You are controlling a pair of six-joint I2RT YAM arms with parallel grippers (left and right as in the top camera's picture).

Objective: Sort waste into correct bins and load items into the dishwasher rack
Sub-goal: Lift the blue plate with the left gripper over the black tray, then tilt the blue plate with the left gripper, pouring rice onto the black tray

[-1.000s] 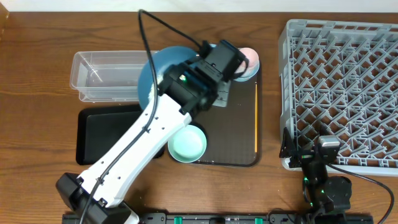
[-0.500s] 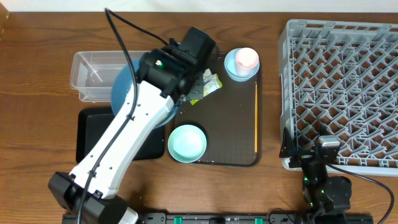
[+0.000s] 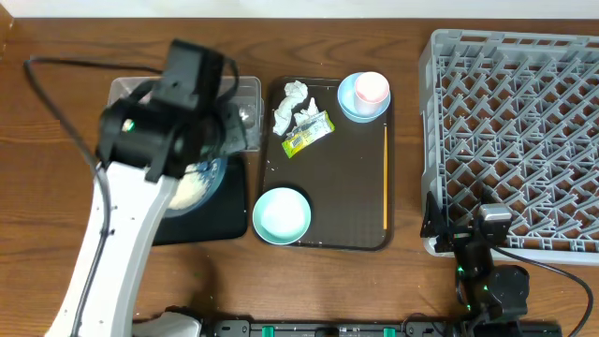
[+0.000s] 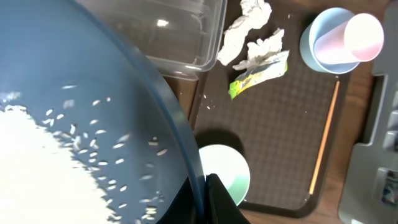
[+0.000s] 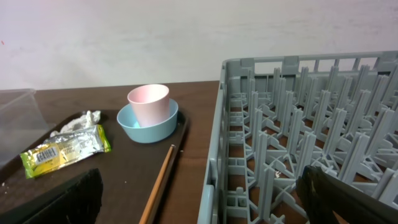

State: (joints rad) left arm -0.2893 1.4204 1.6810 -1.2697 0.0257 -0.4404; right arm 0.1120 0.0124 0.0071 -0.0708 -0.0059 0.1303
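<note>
My left gripper (image 4: 203, 198) is shut on the rim of the dark blue dish (image 4: 93, 81), which holds a heap of white rice (image 4: 37, 162) with loose grains spread beside it. From overhead the left arm (image 3: 154, 131) covers most of the dish (image 3: 208, 173), which hangs over the clear tub (image 3: 247, 94) and the black tray (image 3: 220, 213). Crumpled tissue (image 3: 294, 103) and a green-and-yellow wrapper (image 3: 307, 134) lie on the brown tray. The mint bowl (image 3: 281, 215) sits at its front left. A pink cup (image 3: 372, 87) stands in the light blue bowl (image 3: 351, 105). My right gripper (image 5: 205, 199) stands open at the grey rack's (image 3: 515, 131) near-left corner.
The brown serving tray (image 3: 342, 187) lies between the bins and the rack. A thin orange stick (image 3: 385, 178) lies along its right side. The right arm's base (image 3: 487, 276) sits at the table's front edge, just below the rack.
My left arm has swung left with the dish, from over the brown tray to over the tub and black tray. Tissue and wrapper are now uncovered. The right arm has not moved.
</note>
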